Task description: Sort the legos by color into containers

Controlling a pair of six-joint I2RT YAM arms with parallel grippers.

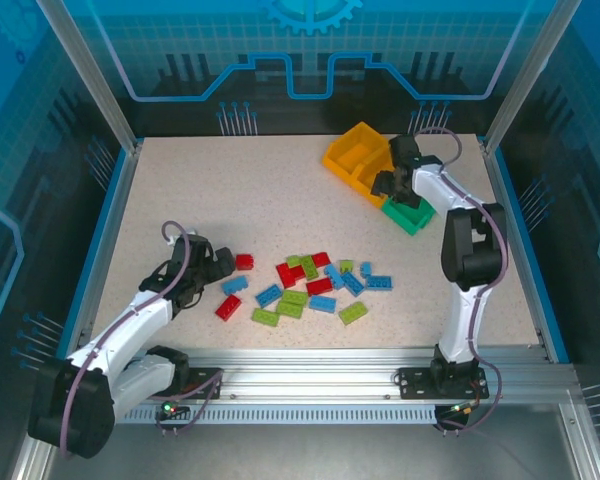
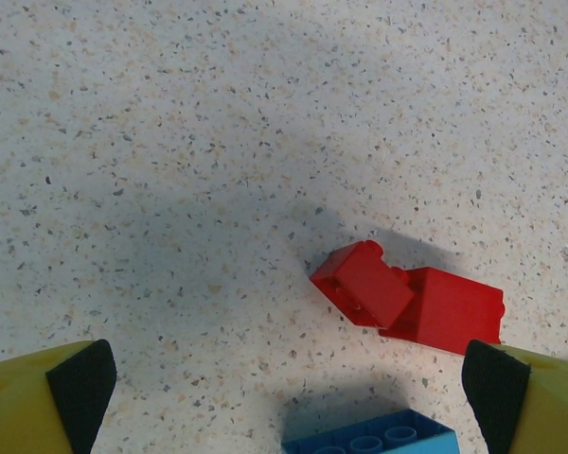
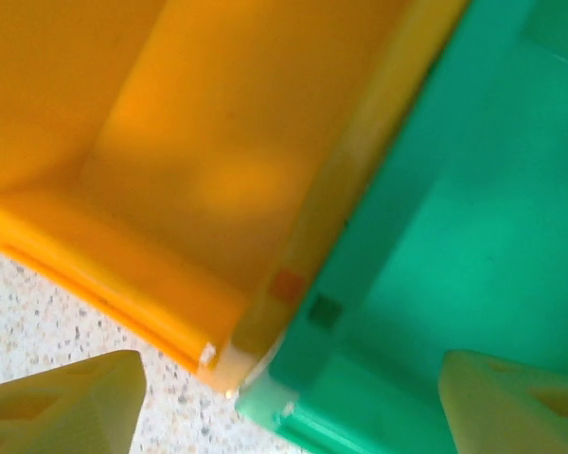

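Barely starting: legos [image 1: 310, 285] are lying loose, bins [image 1: 352, 158] looking empty. Left gripper [image 1: 218, 266] and right gripper [image 1: 390, 186] are hanging spread, pinching nothing.

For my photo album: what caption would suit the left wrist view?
Open left gripper above the speckled table, a red brick ahead, a blue brick nearer.

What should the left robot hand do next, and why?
Probably ease the open left gripper forward until it is over the small red studded plastic brick. Its fingers stand wide with nothing between them, and that brick lies just ahead on the speckled table.
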